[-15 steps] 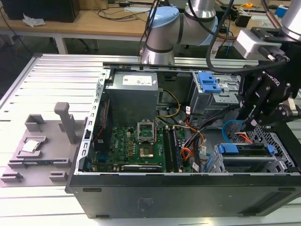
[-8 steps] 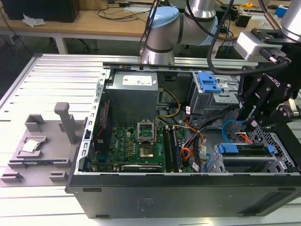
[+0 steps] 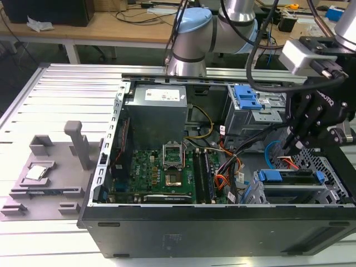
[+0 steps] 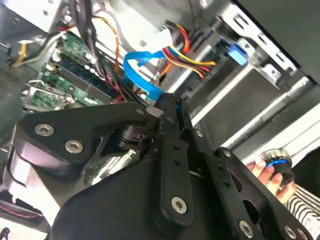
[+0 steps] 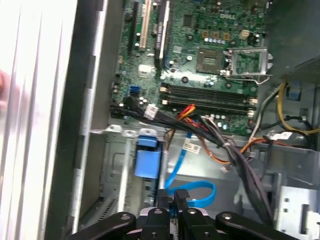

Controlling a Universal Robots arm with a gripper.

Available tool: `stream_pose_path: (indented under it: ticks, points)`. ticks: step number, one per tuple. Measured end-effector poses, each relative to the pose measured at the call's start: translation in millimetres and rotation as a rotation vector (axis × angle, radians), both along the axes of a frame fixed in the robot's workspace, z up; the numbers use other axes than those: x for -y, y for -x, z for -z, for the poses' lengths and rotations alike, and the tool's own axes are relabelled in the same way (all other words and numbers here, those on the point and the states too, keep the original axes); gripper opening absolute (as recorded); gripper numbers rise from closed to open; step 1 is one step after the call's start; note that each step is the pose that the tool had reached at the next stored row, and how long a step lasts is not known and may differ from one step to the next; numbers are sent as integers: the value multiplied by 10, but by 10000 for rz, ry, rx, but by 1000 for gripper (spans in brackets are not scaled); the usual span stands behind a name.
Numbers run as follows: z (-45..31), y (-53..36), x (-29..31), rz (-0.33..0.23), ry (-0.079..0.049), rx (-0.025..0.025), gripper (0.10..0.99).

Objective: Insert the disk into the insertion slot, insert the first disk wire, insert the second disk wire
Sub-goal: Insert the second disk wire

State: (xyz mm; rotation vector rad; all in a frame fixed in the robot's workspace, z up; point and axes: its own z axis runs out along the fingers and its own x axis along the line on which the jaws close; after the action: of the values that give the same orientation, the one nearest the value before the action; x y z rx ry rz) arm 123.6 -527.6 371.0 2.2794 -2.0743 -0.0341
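Observation:
The disk (image 3: pixel 290 179), in its blue carrier, lies inside the insertion slot (image 3: pixel 329 167), a low perforated cage at the case's front right in the exterior view. My gripper (image 3: pixel 293 146) hangs just behind the disk. Its fingers (image 4: pixel 169 112) are shut on the plug end of the second disk wire (image 4: pixel 136 70), a light-blue cable that loops away from the fingertips (image 5: pixel 165 199) in both wrist views. The same second disk wire (image 5: pixel 196 192) curls over the case floor. The first disk wire (image 4: pixel 186 54), red and orange leads, runs to the cage beside the blue loop.
A taller grey cage with a blue latch (image 3: pixel 247 99) stands behind the gripper. The motherboard (image 3: pixel 158 175) and power supply (image 3: pixel 156 111) fill the case's left. Black cable bundles (image 5: pixel 235 155) cross near the loop. A person's hand (image 4: pixel 263 170) is by the case edge.

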Motion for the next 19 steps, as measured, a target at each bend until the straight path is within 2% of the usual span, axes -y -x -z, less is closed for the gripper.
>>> stream_pose_path:
  ticks: [1,3,4,9,14,19]
  points:
    - [1,0,36,0,8,0,165]
    - [43,-1,148,8,13,0,165]
    - [83,-15,163,41,11,1,165]
    - [239,-111,159,129,15,-21,165]
    - [268,-126,118,129,10,-22,165]
    - [289,-130,120,127,9,-21,165]
